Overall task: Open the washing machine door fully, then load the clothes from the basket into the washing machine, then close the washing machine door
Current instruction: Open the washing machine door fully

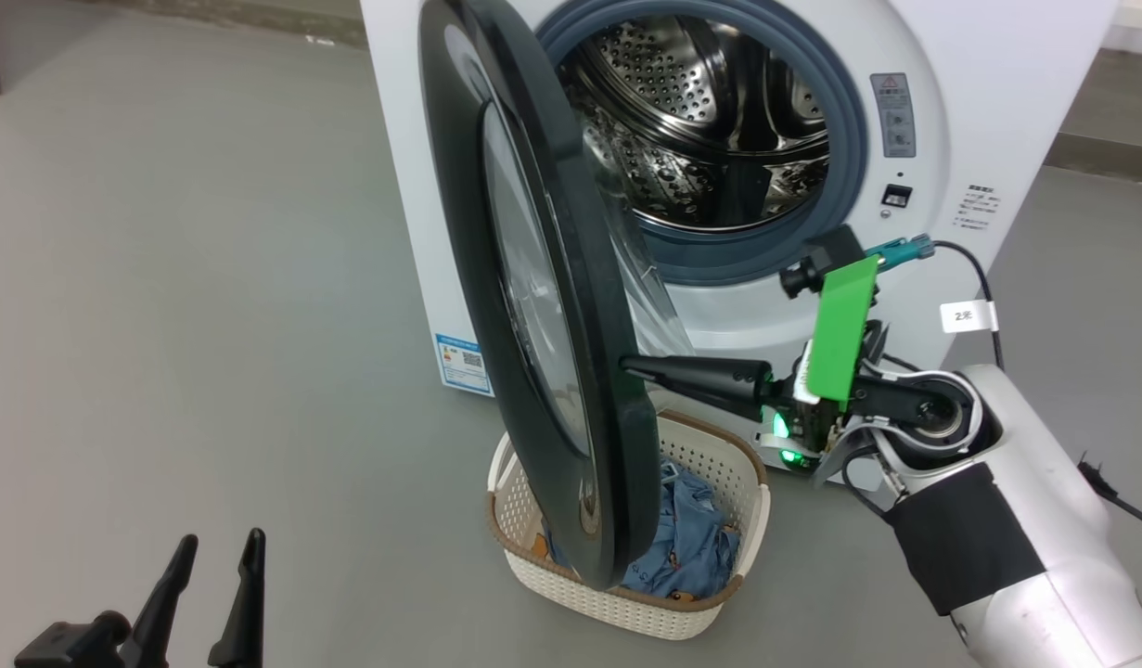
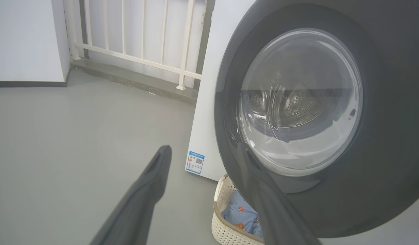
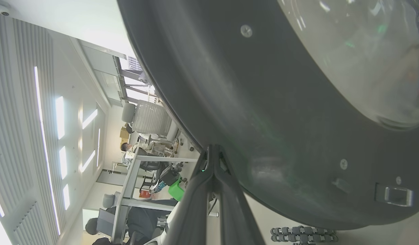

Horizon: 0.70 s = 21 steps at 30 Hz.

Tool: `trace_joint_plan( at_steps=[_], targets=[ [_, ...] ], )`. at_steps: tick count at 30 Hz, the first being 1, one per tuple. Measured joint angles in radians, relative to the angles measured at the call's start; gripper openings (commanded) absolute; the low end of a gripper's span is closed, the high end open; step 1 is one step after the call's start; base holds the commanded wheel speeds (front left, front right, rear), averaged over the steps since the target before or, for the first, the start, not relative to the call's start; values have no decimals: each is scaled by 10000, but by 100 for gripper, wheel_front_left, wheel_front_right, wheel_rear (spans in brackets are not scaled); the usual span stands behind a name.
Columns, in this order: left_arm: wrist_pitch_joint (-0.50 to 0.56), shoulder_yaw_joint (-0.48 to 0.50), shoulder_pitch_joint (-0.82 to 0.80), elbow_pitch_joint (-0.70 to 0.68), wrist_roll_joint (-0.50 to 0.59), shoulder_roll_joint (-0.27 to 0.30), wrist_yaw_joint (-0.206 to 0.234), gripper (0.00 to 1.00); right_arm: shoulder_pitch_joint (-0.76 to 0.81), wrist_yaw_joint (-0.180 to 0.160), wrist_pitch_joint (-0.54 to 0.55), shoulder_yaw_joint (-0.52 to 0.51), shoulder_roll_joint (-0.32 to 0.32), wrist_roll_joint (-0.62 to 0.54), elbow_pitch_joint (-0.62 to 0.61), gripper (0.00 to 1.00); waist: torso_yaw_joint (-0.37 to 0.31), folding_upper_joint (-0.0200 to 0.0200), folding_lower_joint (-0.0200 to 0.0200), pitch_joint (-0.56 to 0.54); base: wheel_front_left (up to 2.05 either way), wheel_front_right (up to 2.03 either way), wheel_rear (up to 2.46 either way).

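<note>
The white washing machine (image 1: 914,56) stands with its steel drum (image 1: 710,111) exposed. Its glossy black door (image 1: 543,306) is swung about halfway out, edge toward me, and its glass bowl (image 2: 299,98) shows in the left wrist view. My right gripper (image 1: 631,365) is shut, its tips pressed against the inner side of the door's rim (image 3: 280,119). Low at the left, my left gripper (image 1: 216,552) hangs open, well clear of the door. Under the door's lower edge sits the cream basket (image 1: 710,464), holding the light blue clothes (image 1: 691,538).
A black cable with a white tag (image 1: 968,315) runs along the machine's right side. The blue energy label (image 2: 195,162) is low on the machine's front. A white railing (image 2: 134,51) lines the far wall. Open grey floor (image 1: 181,278) lies to the left. A person (image 3: 126,147) sits at distant desks.
</note>
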Motion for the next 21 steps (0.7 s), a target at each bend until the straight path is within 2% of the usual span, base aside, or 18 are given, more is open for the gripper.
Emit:
trace_joint_plan(
  at_steps=[4, 5, 7, 8, 9, 10, 18, 21],
  targets=[
    [0, -4, 54, -40, 0, 0, 54, 100, 2, 0, 2, -125, -136, -2, -194, 0, -169, 0, 0, -29, 0, 0, 0],
    [0, -6, 90, -61, 0, -2, 75, 100, 5, 0, -2, -138, -155, -12, -272, 4, -215, 0, 0, -36, 0, 0, 0],
    [0, -10, 139, -71, 0, -2, 77, 100, 7, 0, -31, -151, -169, -46, -362, 39, -264, 0, 0, -43, 0, 0, 0],
    [0, -13, 173, -73, 0, -4, 77, 100, 11, 0, -31, -167, -190, -77, -460, 50, -313, 0, 0, -50, 0, 0, 0],
    [0, -15, 175, -77, 0, -6, 84, 100, 22, 0, -46, -205, -205, -77, -550, 87, -365, 0, 0, -57, 0, 0, 0],
    [0, -15, 174, -86, 0, -6, 90, 100, 36, 0, -117, -267, -213, -81, -650, 100, -418, 0, 0, -64, 0, 0, 0],
    [0, -10, 176, -186, 0, -6, 150, 100, 452, 0, -500, -476, -322, -734, -1605, 100, -928, 0, 0, -99, 0, 0, 0],
    [-2, -8, 178, -211, 0, -6, 148, 100, 717, 0, -874, -541, -366, -1302, -1996, 100, -1168, 0, 0, -100, 0, 0, 0]
  ],
)
